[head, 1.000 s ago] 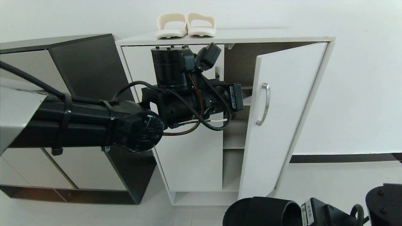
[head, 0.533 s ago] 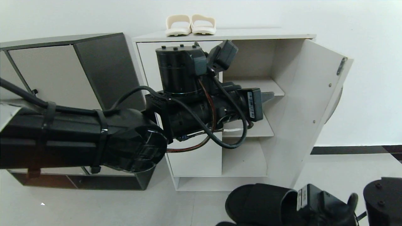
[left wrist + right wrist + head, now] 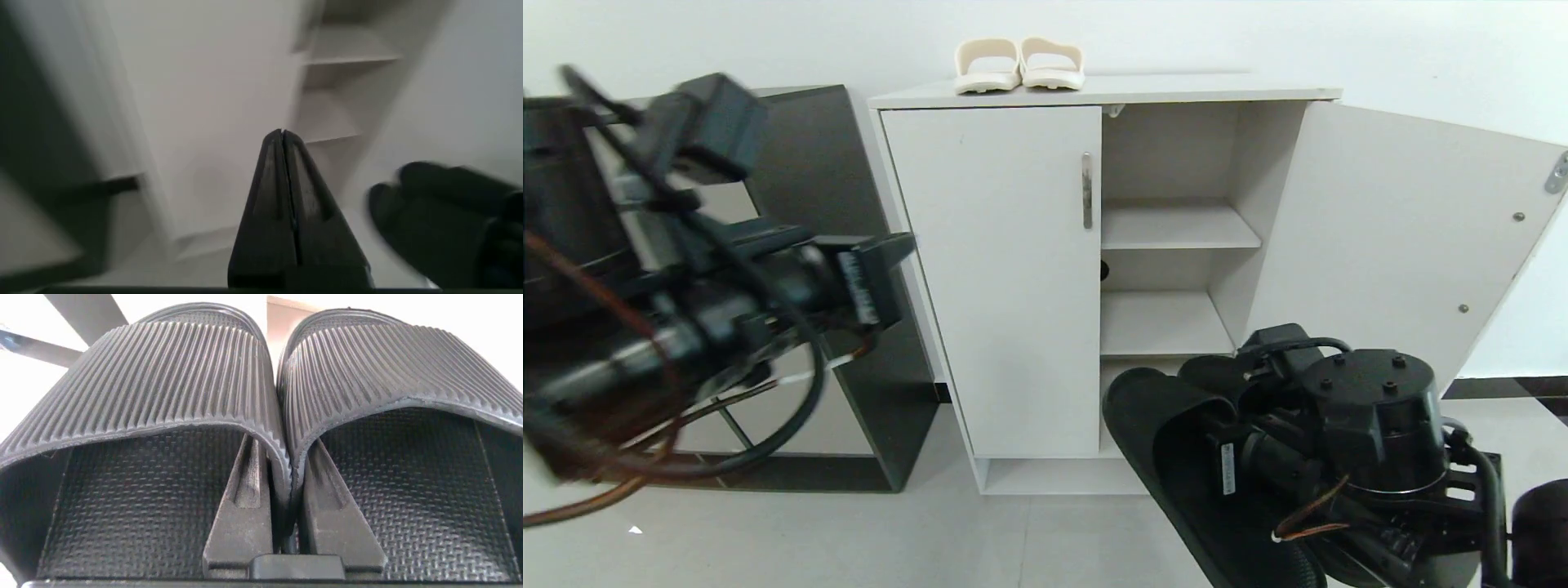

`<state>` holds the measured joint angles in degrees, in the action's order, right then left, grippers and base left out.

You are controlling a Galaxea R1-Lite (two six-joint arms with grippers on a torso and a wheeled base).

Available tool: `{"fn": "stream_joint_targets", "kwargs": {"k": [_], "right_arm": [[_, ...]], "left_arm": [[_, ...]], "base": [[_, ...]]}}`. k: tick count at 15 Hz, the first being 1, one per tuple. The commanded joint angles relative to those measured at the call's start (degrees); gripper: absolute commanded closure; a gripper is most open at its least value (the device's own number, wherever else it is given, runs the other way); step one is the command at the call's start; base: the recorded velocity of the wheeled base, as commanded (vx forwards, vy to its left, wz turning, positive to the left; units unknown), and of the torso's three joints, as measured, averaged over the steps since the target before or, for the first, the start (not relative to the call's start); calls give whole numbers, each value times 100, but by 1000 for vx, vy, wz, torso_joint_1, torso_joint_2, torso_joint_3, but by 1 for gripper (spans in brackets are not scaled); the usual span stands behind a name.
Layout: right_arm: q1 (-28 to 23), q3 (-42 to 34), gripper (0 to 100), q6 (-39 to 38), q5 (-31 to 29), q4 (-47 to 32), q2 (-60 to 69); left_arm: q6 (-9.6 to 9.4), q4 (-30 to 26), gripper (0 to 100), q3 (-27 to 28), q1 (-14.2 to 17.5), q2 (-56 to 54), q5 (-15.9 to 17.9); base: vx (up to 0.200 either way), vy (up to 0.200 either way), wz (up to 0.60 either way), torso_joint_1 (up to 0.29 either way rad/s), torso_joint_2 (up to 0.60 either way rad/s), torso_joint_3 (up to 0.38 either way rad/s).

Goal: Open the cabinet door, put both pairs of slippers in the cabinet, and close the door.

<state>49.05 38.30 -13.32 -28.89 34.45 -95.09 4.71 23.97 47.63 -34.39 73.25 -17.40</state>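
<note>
Swung wide, the cabinet door (image 3: 1405, 245) exposes the shelves (image 3: 1168, 229); left jaws, pressed together empty, pull back leftward. Right jaws pinch the black slippers (image 3: 1168, 425) before the opening, seemingly ready for loading; cream slippers (image 3: 1018, 64) sit atop.

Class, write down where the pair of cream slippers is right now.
In the head view, the cream slippers sit side by side on top of the white cabinet, toward its left end, above the closed left door.
</note>
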Motion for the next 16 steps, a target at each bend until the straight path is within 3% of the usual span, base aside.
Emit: {"fn": "stream_joint_targets", "kwargs": {"k": [1, 3, 5, 6, 7, 9, 10, 12, 13, 14, 15, 16], "right_arm": [[-45, 81, 100, 14, -38, 0, -256], [-45, 81, 100, 23, -46, 0, -256], [-45, 63, 100, 23, -55, 0, -247], [-45, 54, 100, 23, -55, 0, -247], [-45, 54, 100, 23, -46, 0, -256], [-45, 46, 100, 23, -46, 0, -265], [-54, 11, 100, 23, -38, 0, -265], [-45, 2, 100, 23, -38, 0, -282], [-45, 11, 100, 23, -29, 9, -326], [-28, -7, 100, 32, -29, 106, -344], [-19, -25, 100, 40, -29, 185, -370], [-19, 28, 100, 49, -46, 334, -502]], "left_arm": [[-216, -1720, 100, -1810, 600, -3502, -1961], [-207, -2300, 100, -2451, 2129, -4724, -1961], [-224, -2388, 100, -3251, 3105, -5691, -1952], [-251, -2388, 100, -3471, 3290, -5919, -1925], [-462, -2388, 100, -3910, 3351, -6482, -1495], [-761, -2405, 100, -4438, 3386, -7290, 114], [-778, -2212, 100, -4736, 3430, -7325, 852], [-673, -2151, 100, -4763, 3421, -7325, 1529], [-761, -2485, 100, -4763, 3421, -7325, 1933], [-822, -2405, 100, -4763, 3421, -7317, 2144], [-822, -2379, 100, -4763, 3421, -7317, 2135], [-717, -2405, 100, -4763, 3421, -7325, 2126]], "base": [[0, 0, 0, 0, 0, 0], [0, 0, 0, 0, 0, 0], [0, 0, 0, 0, 0, 0], [0, 0, 0, 0, 0, 0], [0, 0, 0, 0, 0, 0], [0, 0, 0, 0, 0, 0], [0, 0, 0, 0, 0, 0], [0, 0, 0, 0, 0, 0], [0, 0, 0, 0, 0, 0], [0, 0, 0, 0, 0, 0], [0, 0, 0, 0, 0, 0], [0, 0, 0, 0, 0, 0]]}}
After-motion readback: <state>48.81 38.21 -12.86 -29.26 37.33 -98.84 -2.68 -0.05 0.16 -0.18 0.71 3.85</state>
